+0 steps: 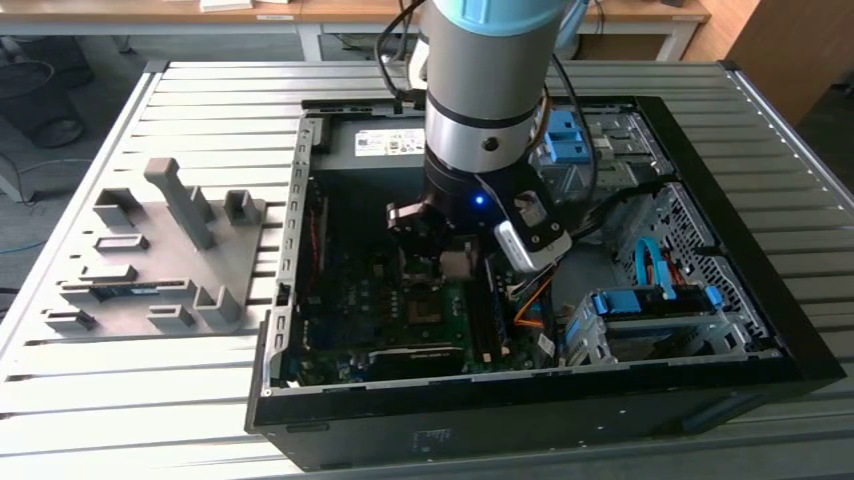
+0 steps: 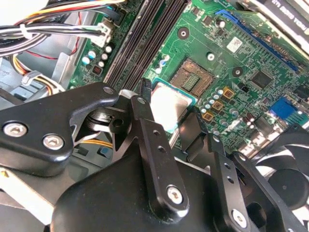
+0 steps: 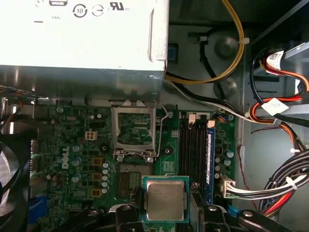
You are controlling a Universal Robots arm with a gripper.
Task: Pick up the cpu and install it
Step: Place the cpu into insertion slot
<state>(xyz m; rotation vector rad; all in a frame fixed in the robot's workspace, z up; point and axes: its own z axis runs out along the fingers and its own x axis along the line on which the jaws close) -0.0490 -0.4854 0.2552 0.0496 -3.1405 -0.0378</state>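
Observation:
The cpu [image 3: 165, 198], a small square chip with a pale metal top and a green rim, hangs between the black fingertips [image 3: 195, 200] of my gripper [image 3: 165, 207], which is shut on its two opposite edges. In the second wrist view the cpu [image 2: 170, 104] floats just above the green motherboard [image 2: 241, 58], beside the open socket [image 2: 193, 77] and not over it. The socket [image 3: 129, 176] lies bare, with its metal load plate [image 3: 134, 126] swung up and back. From the exterior view, my gripper [image 1: 457, 268] reaches down into the open computer case [image 1: 534, 400].
The grey power-supply box [image 3: 82, 43] overhangs the board close to the socket. Memory slots [image 3: 195, 150] and cable bundles [image 3: 275, 111] lie on one side, and a black fan [image 2: 285, 179] on another. A grey fixture plate [image 1: 160, 260] sits at the exterior view's left.

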